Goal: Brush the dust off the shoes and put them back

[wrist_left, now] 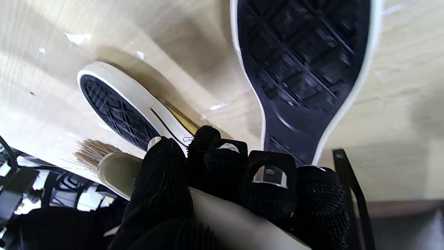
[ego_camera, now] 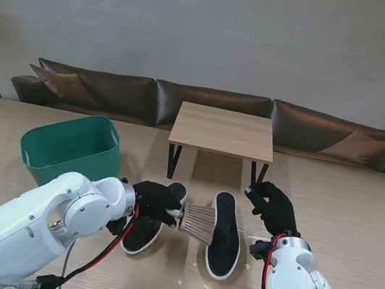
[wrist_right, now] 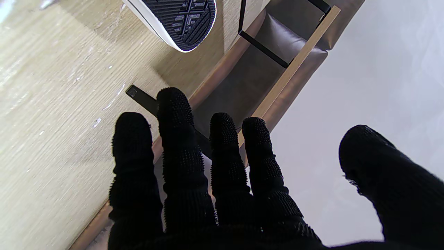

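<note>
The left hand (ego_camera: 158, 201) grips a brush (ego_camera: 198, 222), its bristles clear of the right shoe (ego_camera: 224, 234), which lies sole up. The left shoe (ego_camera: 146, 227) lies beside that shoe. The right hand (ego_camera: 274, 205) hovers beside it, fingers spread, holding nothing.

The stand camera looks down from above the shoulders across the tabletop (ego_camera: 357, 215), arms entering its lower corners. Each wrist camera looks close along its fingers (wrist_left: 163, 173), picture inverted. All three views share the right shoe (ego_camera: 224, 234); the left wrist view is somewhat blurred.
</note>
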{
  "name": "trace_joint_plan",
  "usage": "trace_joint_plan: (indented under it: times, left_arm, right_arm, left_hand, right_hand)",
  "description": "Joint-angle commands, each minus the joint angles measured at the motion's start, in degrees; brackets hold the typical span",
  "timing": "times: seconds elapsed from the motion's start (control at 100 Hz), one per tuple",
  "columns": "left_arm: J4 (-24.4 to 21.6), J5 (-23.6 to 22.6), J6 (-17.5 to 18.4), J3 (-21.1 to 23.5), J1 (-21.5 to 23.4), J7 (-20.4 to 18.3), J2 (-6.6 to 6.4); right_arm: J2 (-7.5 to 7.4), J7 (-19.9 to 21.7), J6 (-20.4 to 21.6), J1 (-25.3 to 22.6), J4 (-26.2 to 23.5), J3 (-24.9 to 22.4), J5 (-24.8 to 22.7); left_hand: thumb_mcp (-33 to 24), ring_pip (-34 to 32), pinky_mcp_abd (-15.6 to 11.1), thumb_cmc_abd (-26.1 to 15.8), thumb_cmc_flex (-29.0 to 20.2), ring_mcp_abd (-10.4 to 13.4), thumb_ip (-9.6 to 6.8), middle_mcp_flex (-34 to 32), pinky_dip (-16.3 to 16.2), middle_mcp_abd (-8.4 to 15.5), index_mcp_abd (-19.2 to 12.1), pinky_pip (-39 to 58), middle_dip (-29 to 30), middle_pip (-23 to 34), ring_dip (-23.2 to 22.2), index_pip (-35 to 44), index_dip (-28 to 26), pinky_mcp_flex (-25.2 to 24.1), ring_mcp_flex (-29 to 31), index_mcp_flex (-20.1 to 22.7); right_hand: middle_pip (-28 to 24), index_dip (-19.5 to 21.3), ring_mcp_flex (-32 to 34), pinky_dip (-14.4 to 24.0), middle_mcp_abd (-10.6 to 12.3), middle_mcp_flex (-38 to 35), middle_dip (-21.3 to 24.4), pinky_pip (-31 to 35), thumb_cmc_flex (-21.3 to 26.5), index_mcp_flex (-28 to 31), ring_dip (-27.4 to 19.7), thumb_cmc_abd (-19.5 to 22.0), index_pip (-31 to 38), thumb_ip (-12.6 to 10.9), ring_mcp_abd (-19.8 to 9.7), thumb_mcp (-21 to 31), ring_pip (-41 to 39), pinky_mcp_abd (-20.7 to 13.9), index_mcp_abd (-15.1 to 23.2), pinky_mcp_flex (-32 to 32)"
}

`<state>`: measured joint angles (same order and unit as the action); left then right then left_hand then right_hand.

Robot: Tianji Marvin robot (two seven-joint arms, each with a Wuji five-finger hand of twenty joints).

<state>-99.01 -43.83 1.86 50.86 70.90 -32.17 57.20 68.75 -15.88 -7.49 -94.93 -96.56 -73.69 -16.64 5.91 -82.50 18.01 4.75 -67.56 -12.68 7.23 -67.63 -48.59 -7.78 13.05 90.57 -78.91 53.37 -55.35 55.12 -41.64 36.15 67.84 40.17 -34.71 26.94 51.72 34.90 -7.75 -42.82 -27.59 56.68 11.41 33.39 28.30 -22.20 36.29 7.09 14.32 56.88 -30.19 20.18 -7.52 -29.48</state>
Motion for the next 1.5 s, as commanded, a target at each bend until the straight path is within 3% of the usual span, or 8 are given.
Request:
trace_joint_plan:
  times: [0.0,0.21,0.58,0.81,1.24,1.49]
  left_arm:
    - [-1.9,-0.8,0.4,2.0,0.1,-0.7,0.02]
    - [-3.2,-2.8,1.5,10.8,2.5,0.9,0.45]
    - [1.6,-7.3,1.9,20.5,1.4,4.5,0.94]
    - [5.2,-9.5,1.9,22.9,-0.3,6.9,1.09]
    - [17.3,-14.0,4.0,24.8,-3.3,18.4,1.49]
    - [21.3,-17.0,3.8,26.6,-2.9,21.8,1.21]
  right_arm:
    - [0.17,0.9,0.0,-0.2,-0.1,0.3,0.1]
    - [0.11,1.2,0.1,-0.3,-0.1,0.4,0.2]
    - [0.1,1.4,0.1,0.1,0.6,0.9,0.3]
    - [0.07,1.7,0.1,0.4,1.1,1.4,0.5]
    - [0.12,2.4,0.2,1.8,3.4,2.8,1.4]
    - [0.12,3.0,0.2,2.8,4.8,3.6,2.0]
  left_hand:
    - [-3.2,-3.2,-0.6,-2.3,-5.7,0.1,-2.06,-2.1,-0.4,1.6,-1.1,4.3,-0.2,1.2,0.0,0.9,-0.2,-0.2,3.0,0.9]
    - [-3.2,-3.2,-0.5,-2.1,-5.9,0.0,-2.1,-2.1,-0.4,1.3,-0.9,4.3,-0.2,1.1,0.0,0.9,-0.2,-0.2,3.0,1.0]
    - [-3.4,-3.0,0.2,-1.8,-6.2,-0.7,-2.2,-2.1,-0.5,0.7,-0.5,4.1,-0.1,0.8,-0.1,0.5,0.0,-0.4,2.8,1.3]
    - [-3.5,-2.7,0.6,-1.7,-6.4,-1.2,-2.26,-1.9,-0.7,0.5,-0.3,3.8,-0.1,0.7,-0.1,0.3,-0.1,-0.7,2.5,1.3]
    - [-4.3,-1.4,1.6,-1.1,-6.4,-2.5,-2.41,-1.3,-0.7,-0.5,0.2,2.4,0.2,-0.1,-0.1,0.1,0.1,-1.8,1.6,1.2]
    - [-4.6,-1.2,1.9,-1.0,-6.4,-2.8,-2.41,-1.3,-0.9,-0.5,0.4,2.2,0.2,-0.1,-0.2,-0.1,0.4,-1.9,1.6,1.2]
  right_hand:
    - [-0.3,-0.4,-0.9,-0.2,-0.8,2.4,0.7,-1.5,0.1,0.0,0.2,1.5,-0.3,-1.0,0.2,-0.1,-0.4,1.0,-0.1,11.1]
    - [-0.4,-0.4,-0.8,-0.2,-0.7,2.4,0.7,-1.5,0.1,0.0,0.2,1.4,-0.3,-1.1,0.1,0.0,-0.4,1.1,-0.1,11.1]
    - [-0.3,-0.4,-0.8,-0.2,-0.8,2.4,0.7,-1.5,0.1,0.0,0.2,1.4,-0.3,-1.1,0.1,-0.1,-0.4,1.0,-0.1,11.1]
    - [-0.4,-0.4,-0.9,-0.2,-0.7,2.5,0.7,-1.5,0.1,-0.1,0.2,1.5,-0.3,-1.0,0.2,-0.1,-0.4,1.0,0.0,11.1]
    - [-0.4,-0.4,-1.0,-0.2,-0.7,2.6,0.7,-1.5,0.2,-0.2,0.1,1.6,-0.2,-1.0,0.2,-0.1,-0.4,0.9,-0.2,11.1]
    - [-0.5,-0.4,-1.1,-0.2,-0.8,2.9,0.7,-1.6,0.1,-0.4,0.1,1.6,-0.2,-1.0,0.1,-0.2,-0.5,0.8,0.0,11.3]
